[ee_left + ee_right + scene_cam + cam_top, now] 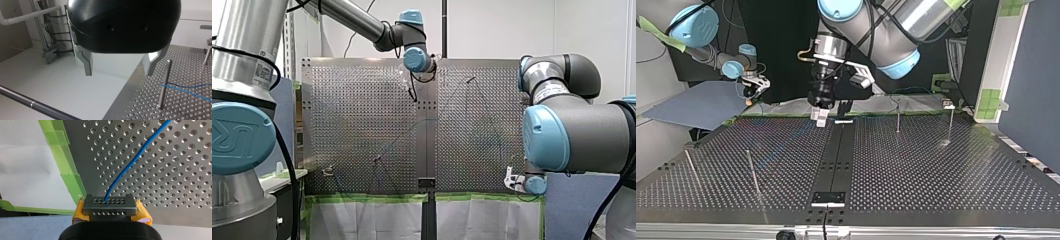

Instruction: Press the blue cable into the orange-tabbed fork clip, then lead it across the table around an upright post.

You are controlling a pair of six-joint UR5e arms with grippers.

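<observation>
My right jaws were clenched on the thin blue cable [135, 157], with yellow pads [143, 213] showing either side of the dark, hole-dotted fingertips [110, 202]. From them the cable ran ahead over the perforated metal worktop [175, 182], just inside its edge, where strips of green tape [66, 165] lay beside the jaws. My left jaws were released, the two metal fingers [88, 62] wide apart with nothing between them, over the worktop's edge. Just beside one finger rose a slim upright metal post [163, 90]. The cable met it partway up, and two blue runs led off on the side away from my jaws. Whether it went fully round, I could not tell.
</observation>
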